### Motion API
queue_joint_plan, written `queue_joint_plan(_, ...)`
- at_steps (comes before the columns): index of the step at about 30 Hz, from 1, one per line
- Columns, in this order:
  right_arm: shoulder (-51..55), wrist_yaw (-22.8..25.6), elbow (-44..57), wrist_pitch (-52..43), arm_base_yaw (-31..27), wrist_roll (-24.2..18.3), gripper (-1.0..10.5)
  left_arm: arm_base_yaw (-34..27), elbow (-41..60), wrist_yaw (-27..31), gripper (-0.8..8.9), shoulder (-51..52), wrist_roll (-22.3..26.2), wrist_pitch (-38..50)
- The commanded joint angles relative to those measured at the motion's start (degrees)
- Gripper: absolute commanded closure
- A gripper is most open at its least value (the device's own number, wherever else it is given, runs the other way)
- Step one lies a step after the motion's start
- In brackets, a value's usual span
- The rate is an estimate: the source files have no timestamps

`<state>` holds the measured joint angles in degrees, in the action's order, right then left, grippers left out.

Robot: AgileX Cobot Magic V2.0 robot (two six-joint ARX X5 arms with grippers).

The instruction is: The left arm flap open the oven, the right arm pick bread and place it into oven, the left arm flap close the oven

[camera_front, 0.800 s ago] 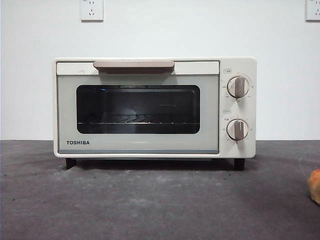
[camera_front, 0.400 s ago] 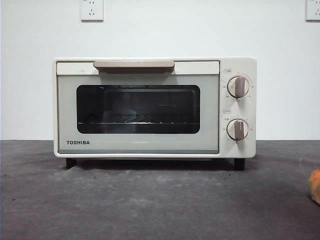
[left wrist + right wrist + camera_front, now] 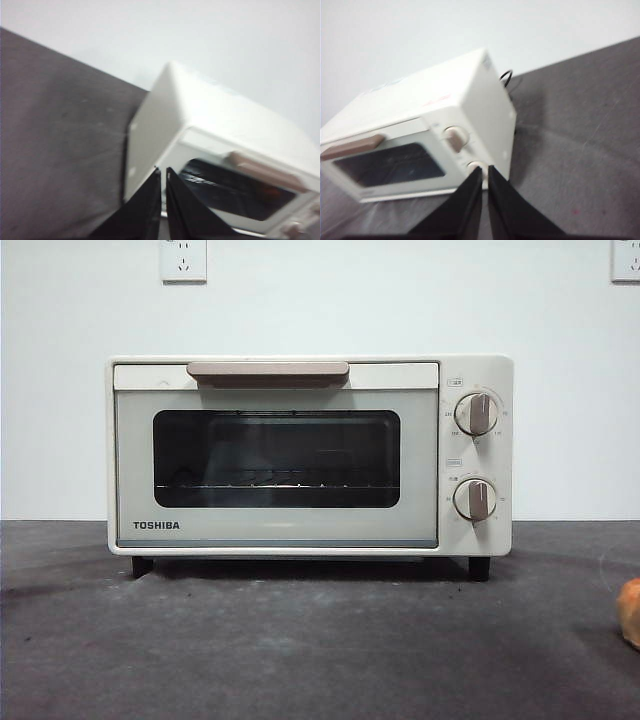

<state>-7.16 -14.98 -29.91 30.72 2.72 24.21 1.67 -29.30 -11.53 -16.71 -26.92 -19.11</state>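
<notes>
Oven (image 3: 300, 455) shut; bread (image 3: 630, 612) at table's (image 3: 300, 650) right edge. Both grippers' jaws nearly closed; left gripper (image 3: 163, 172) could miss handle (image 3: 268, 371).

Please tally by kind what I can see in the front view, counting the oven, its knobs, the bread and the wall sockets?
Toaster oven: 1
Beige knobs: 2
Bread, partly cut off at the edge: 1
Wall sockets: 2
Total: 6
</notes>
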Motion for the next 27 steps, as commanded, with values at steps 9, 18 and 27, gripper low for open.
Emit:
queue_joint_plan(9, -13.4, -10.6, -19.4, 15.2, 0.5, -11.3, 9.3, 6.4, -20.3, -8.0, 7.97, -13.6, 8.2, -11.8)
queue_joint_plan(18, -20.6, -15.0, -25.8, 18.7, 6.6, -13.1, 9.3, 14.3, -24.1, -20.2, 7.97, -17.9, 11.6, -15.0)
queue_joint_plan(27, -20.8, -15.0, -25.8, 19.0, 8.0, -14.4, 9.3, 16.8, -24.1, -24.6, 7.88, -17.9, 15.5, -16.4)
